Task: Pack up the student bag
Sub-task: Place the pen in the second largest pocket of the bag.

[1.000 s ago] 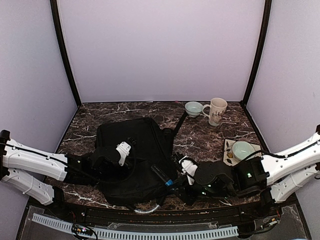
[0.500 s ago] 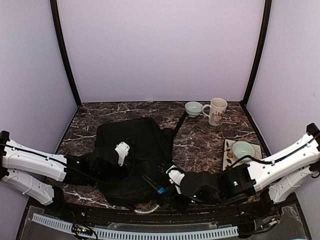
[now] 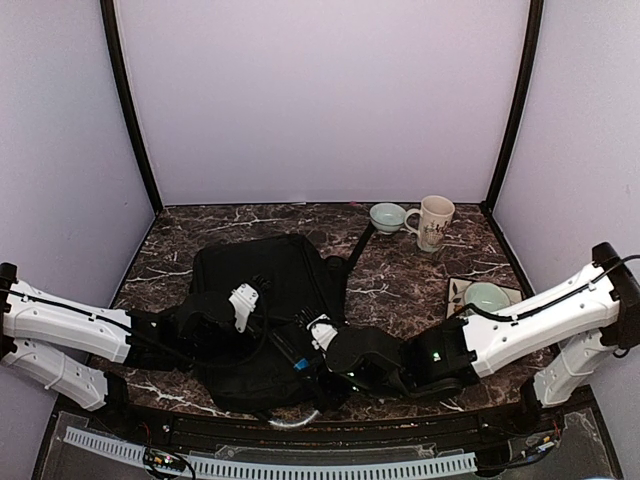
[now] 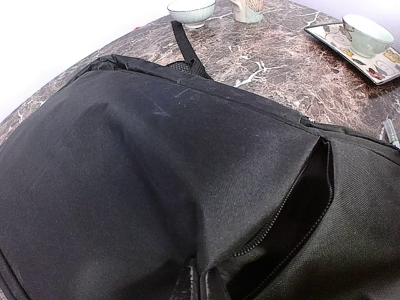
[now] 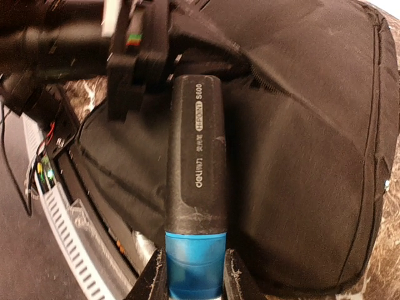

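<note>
The student bag lies flat on the marble table, left of centre. My left gripper is shut on the edge of its pocket flap and holds the fabric up. This leaves a zippered slit gaping. In my right gripper, which is shut on its blue end, is a marker with a black body. That marker lies low over the bag's front part. Its black end points at the raised flap, just short of the left gripper.
A pale bowl and a cream mug stand at the back right. A patterned tray with a green cup sits at the right. The bag's strap trails toward the bowl. A cable rail runs along the near edge.
My right arm has carried the marker leftward from the bag's right edge over the bag, toward the left gripper. The left gripper has kept its hold on the flap.
</note>
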